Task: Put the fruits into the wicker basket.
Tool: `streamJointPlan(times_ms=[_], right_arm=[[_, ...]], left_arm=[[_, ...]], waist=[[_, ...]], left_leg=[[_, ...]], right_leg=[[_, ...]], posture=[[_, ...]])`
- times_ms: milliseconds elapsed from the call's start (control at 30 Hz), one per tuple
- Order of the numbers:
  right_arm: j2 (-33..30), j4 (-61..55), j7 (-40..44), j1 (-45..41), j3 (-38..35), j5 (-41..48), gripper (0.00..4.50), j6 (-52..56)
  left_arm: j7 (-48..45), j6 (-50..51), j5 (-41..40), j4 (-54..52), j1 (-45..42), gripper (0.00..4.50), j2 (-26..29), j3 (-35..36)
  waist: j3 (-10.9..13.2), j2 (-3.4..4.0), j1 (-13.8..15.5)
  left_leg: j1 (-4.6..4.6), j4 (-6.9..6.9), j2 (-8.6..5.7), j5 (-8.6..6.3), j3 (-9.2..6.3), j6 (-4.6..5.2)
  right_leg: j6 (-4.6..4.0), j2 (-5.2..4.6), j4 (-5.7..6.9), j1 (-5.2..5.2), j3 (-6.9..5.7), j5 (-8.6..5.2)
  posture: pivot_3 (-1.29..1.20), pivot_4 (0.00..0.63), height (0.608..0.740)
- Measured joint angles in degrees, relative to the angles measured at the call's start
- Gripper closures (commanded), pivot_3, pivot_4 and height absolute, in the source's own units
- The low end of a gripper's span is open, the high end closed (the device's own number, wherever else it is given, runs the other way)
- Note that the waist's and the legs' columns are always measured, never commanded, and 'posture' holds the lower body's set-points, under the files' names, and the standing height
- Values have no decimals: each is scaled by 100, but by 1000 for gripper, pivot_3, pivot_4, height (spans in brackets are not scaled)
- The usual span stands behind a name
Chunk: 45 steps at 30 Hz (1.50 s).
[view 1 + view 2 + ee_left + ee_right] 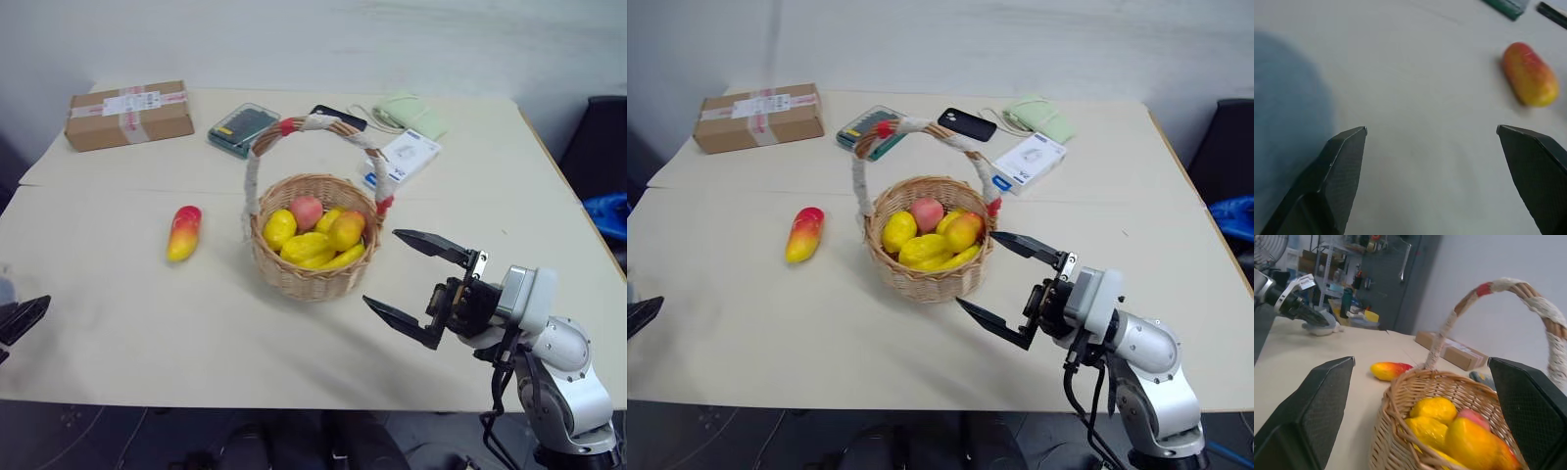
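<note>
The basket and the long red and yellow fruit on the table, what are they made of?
The wicker basket looks like woven tan wicker: crossing strands show on its wall, and its handle is wrapped in whitish cord with red bands. The long fruit seems to be smooth, shiny plastic or rubber, a toy probably; its skin glints.

We see our right arm [558, 362] as rounded silver-grey metal segments joined at dark seams, with black cables looping beneath the wrist. Its black two-fingered right gripper [416, 286] has flat, tapered, pointed fingers on a dark block with small bright metal brackets and screws.
</note>
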Motion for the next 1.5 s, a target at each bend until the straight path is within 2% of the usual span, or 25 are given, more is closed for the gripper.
streamJointPlan(times_ms=[100, 200, 267, 400, 467, 533, 700, 800, 1000, 1100, 1267, 1333, 1400, 1500], right_arm=[[-122, -143, -15, -114, -25, -28, 0, -18], [-216, -202, 35, -45, 0, -40, 0, -13], [-219, -188, 14, 20, -16, -41, 0, 5], [-225, 107, -64, -85, -99, -116, 0, -8], [-228, 238, -81, -139, -114, -154, 0, -31], [-228, 281, -85, -120, -109, -173, 0, -38], [-227, 301, -160, -127, -96, -277, 0, -36], [-227, 273, -327, -15, -109, -310, 0, -15], [-225, 149, -607, 156, -252, -330, 0, 0], [-225, 88, -662, 176, -258, -329, 0, -1], [-222, 69, -665, 288, -268, -332, 0, -32], [-220, 67, -656, 273, -267, -333, 0, -49], [-215, 70, -648, 289, -264, -333, 0, -54], [-210, 78, -647, 277, -264, -335, 0, -59]], left_arm=[[0, 546, -238, -418, -117, 39, 168, -207], [-15, 685, -240, -797, -604, 39, 407, -853], [156, 863, -245, -906, -1229, 39, 419, -1265], [715, 1731, -137, -742, -3306, 39, 339, -2760], [858, 1991, 111, -260, -4287, 39, 99, -3556], [834, 1938, 397, 253, -4754, 39, -99, -4113], [1023, 1161, 1392, 1660, -5855, 39, -462, -4970], [1040, 760, 1810, 2072, -6003, 39, -634, -5222], [969, 522, 2236, 1895, -5866, 39, -649, -5416], [986, 422, 2425, 1717, -5725, 617, -605, -5461], [714, 326, 2827, 1132, -4979, 2102, -226, -5833], [535, 366, 2846, 877, -4819, 2546, -81, -5878], [406, 437, 2817, 699, -4653, 2620, 22, -5782], [44, 255, 2425, 679, -4369, 2620, 33, -5274]], waist=[[-20, -33, 97], [-21, -30, 161], [-24, -34, 182], [-11, -13, 187], [-9, -5, 149], [-8, -2, 73], [-10, 19, 36], [-8, 27, 39], [-17, 43, 38], [-22, 52, 38], [-23, 60, 30], [-26, 50, 37], [-26, 50, 27], [-24, 50, 10]], left_leg=[[1, 1, 0, -12, -3, 18], [1, -3, -1, -13, -1, 19], [0, -2, -1, -14, -1, 21], [-2, 4, -6, -5, 7, 13], [-2, 8, -2, 9, 27, -11], [-4, 3, 0, 8, 30, -20], [-8, 9, 6, 18, 28, -40], [0, 19, 2, 24, 28, -36], [17, 19, -1, 25, 27, -35], [19, 17, 0, 26, 27, -37], [16, 15, 2, 27, 30, -38], [19, 17, 3, 27, 25, -39], [18, 17, 3, 27, 27, -38], [15, 13, 7, 28, 28, -40]], right_leg=[[-8, -15, -12, 12, -20, 2], [-16, -24, -19, 18, -29, 0], [-16, -23, -21, 22, -33, 0], [-12, -16, -17, 22, -28, 2], [-8, 8, -15, 12, 1, 4], [-5, 24, -9, -7, 22, 2], [-3, 34, 6, -23, 26, 0], [-3, 27, 25, -16, 28, 0], [-3, 23, 33, 0, 30, -1], [-2, 24, 34, 0, 30, -1], [-1, 23, 39, -6, 34, -1], [-2, 23, 36, -1, 32, -2], [-2, 23, 36, -2, 33, -2], [-3, 26, 38, -9, 32, -2]], posture=[[0, 150, 740], [0, 150, 740], [0, 150, 740], [0, 150, 740], [0, 150, 740], [0, 150, 740], [0, 150, 740], [0, 150, 740], [0, 150, 740], [0, 150, 740], [0, 150, 740], [0, 150, 740], [0, 150, 740], [0, 150, 740]])
